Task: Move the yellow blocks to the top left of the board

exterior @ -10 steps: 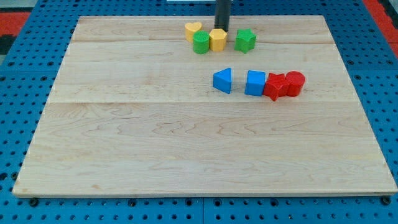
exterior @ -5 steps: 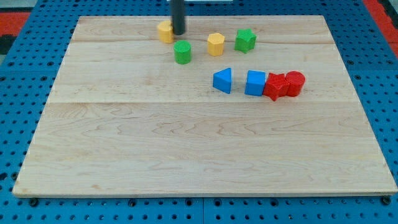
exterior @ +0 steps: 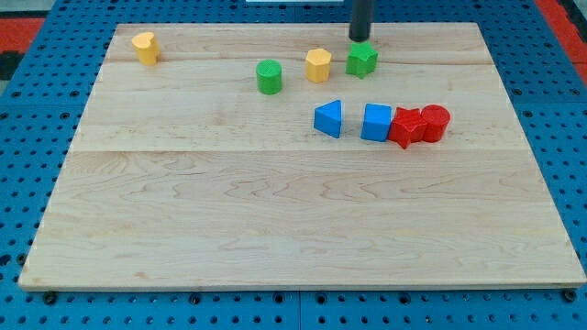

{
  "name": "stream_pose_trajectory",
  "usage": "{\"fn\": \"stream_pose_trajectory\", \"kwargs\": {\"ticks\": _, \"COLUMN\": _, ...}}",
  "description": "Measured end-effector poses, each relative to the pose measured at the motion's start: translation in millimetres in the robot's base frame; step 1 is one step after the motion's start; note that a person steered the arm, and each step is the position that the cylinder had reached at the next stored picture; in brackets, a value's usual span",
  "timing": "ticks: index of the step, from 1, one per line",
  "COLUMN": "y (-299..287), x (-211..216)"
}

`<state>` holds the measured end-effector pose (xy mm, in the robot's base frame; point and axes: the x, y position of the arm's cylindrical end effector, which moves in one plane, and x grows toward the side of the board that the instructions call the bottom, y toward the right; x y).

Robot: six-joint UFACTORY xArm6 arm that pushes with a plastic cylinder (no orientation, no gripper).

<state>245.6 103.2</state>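
Wooden board (exterior: 275,229) takes up most of the frame, pale planks sitting on a blue pegboard bench (exterior: 559,101). Going down in size from there: our rod, with our tip (exterior: 359,40) up by the board's top edge, right of centre, just above the green star block (exterior: 361,60) and maybe touching it, hard to say. No fingers on this rig, just the bare rod, so nothing is open, closed or holding anything.

Then the blocks. One yellow heart-ish block (exterior: 144,46) already sits in the board's top left corner. The other one, the yellow hexagon block (exterior: 318,65), is near the top edge around the middle, between the green cylinder (exterior: 269,76) and the green star. Lower down, towards the right edge, there's a blue triangle block (exterior: 329,119), a blue cube (exterior: 376,122), and two red blocks (exterior: 418,125) jammed together.

What could go wrong, we reckon: our tip is parked behind the star, not the hexagon, so a leftward shove from here would drag the star along. The green cylinder also sits in the hexagon's lane to the corner and could get bulldozed too.

No brands, labels or writing that we can read anywhere.
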Motion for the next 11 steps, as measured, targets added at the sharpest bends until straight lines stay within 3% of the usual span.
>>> {"fn": "stream_pose_trajectory", "kwargs": {"ticks": 1, "y": -1.1, "x": 29.9}}
{"fn": "stream_pose_trajectory", "kwargs": {"ticks": 2, "y": 6.1, "x": 30.1}}
{"fn": "stream_pose_trajectory", "kwargs": {"ticks": 3, "y": 70.4, "x": 46.2}}
{"fn": "stream_pose_trajectory", "kwargs": {"ticks": 4, "y": 9.9, "x": 64.7}}
{"fn": "stream_pose_trajectory", "kwargs": {"ticks": 7, "y": -183.6, "x": 17.6}}
{"fn": "stream_pose_trajectory", "kwargs": {"ticks": 9, "y": -169.5, "x": -21.0}}
{"fn": "stream_pose_trajectory", "kwargs": {"ticks": 10, "y": -245.2, "x": -22.2}}
{"fn": "stream_pose_trajectory", "kwargs": {"ticks": 11, "y": -296.0, "x": 4.1}}
